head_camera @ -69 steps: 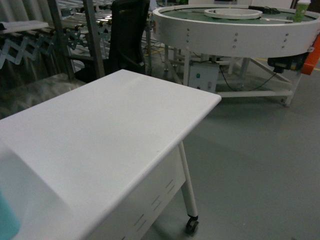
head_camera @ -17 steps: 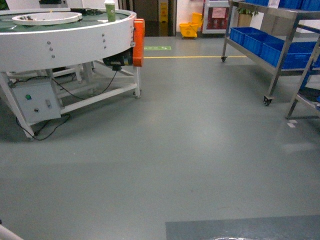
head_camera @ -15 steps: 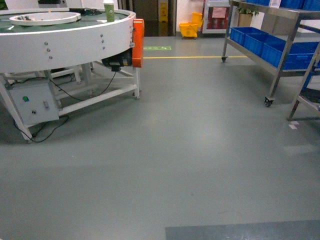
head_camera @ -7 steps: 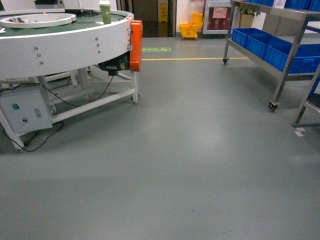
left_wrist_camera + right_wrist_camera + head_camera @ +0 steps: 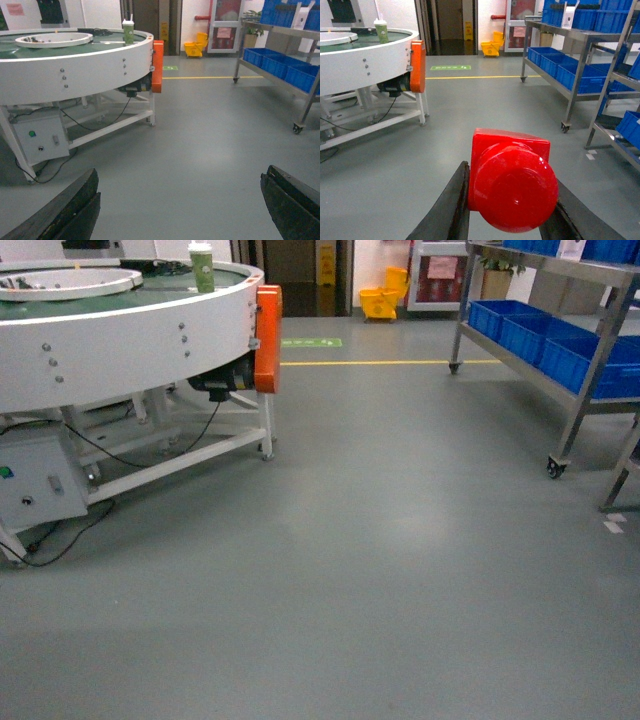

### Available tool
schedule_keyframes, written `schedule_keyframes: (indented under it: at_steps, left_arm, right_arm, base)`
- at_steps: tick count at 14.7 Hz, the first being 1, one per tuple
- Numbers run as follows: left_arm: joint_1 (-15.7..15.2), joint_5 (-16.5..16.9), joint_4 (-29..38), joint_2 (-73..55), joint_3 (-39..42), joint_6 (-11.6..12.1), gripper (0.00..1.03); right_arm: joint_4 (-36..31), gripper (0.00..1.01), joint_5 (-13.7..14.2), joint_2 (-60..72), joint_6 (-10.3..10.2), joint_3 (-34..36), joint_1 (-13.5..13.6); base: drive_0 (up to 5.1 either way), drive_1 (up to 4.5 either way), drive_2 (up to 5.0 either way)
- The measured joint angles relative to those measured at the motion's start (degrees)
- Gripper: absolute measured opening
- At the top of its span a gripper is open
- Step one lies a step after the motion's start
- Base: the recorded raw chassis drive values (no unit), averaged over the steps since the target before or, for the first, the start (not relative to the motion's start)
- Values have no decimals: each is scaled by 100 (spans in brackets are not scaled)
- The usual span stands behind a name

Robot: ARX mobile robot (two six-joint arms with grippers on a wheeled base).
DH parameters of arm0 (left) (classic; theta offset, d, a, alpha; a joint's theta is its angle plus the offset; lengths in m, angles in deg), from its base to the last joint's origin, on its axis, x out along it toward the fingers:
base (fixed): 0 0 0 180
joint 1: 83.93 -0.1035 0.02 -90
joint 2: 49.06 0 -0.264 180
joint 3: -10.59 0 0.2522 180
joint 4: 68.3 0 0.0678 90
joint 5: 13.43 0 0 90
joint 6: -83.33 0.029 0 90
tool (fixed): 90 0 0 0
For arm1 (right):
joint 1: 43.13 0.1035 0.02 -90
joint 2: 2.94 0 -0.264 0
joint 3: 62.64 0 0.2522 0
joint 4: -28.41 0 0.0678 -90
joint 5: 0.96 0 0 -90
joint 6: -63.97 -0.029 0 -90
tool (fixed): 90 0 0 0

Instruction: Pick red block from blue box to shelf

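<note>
While your right gripper pinches the small glossy red plastic brick between its two dark fingers, with the round stud pointing at the wrist camera, your left gripper hangs spread wide with nothing between its black fingers. The tall stainless-steel rack with square posts and caster wheels stands on the right of your head view, well apart from the brick, and dark royal-blue ribbed crates sit on its tiers. On the left you see the round white machine table with an orange panel at its edge and a green cup on top. A yellow mop bucket stands far back near the doorway, beyond a yellow line on the grey floor.
</note>
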Motion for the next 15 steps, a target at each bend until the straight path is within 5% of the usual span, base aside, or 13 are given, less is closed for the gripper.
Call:
schedule_keyframes:
  at_steps: [15]
  left_arm:
    - [0,7,-17,0,0,0,98]
  right_arm:
    - [7,29,0,0,0,0,0]
  base:
    - [-3,409,-415]
